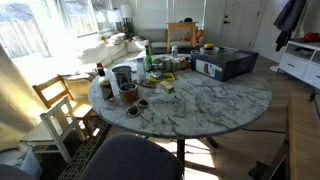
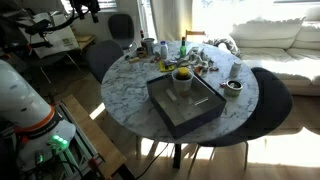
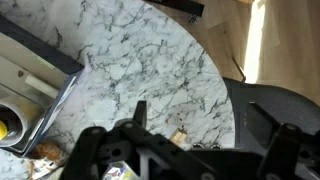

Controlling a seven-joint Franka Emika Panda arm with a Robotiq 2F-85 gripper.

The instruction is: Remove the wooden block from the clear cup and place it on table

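1. In the wrist view a dark tray (image 3: 35,45) lies along the left edge, resting on the table (image 3: 150,60).
2. The block (image 3: 178,135) lies low in the middle of that view, on the marble and outside any cup, just beside 1 finger (image 3: 140,112). I cannot tell whether they touch.
3. The gripper (image 3: 198,112) enters from the bottom edge. Its 2 fingers stand apart with bare marble between them, clamped on nothing.
4. A dark chair (image 3: 285,100) sits past the table's rim at the right.
5. In an exterior view, from the left, a bottle (image 1: 100,78), a cup (image 1: 122,77) and the tray (image 1: 225,65) stand on the table (image 1: 190,105).
6. In an exterior view the block is small but can be found.
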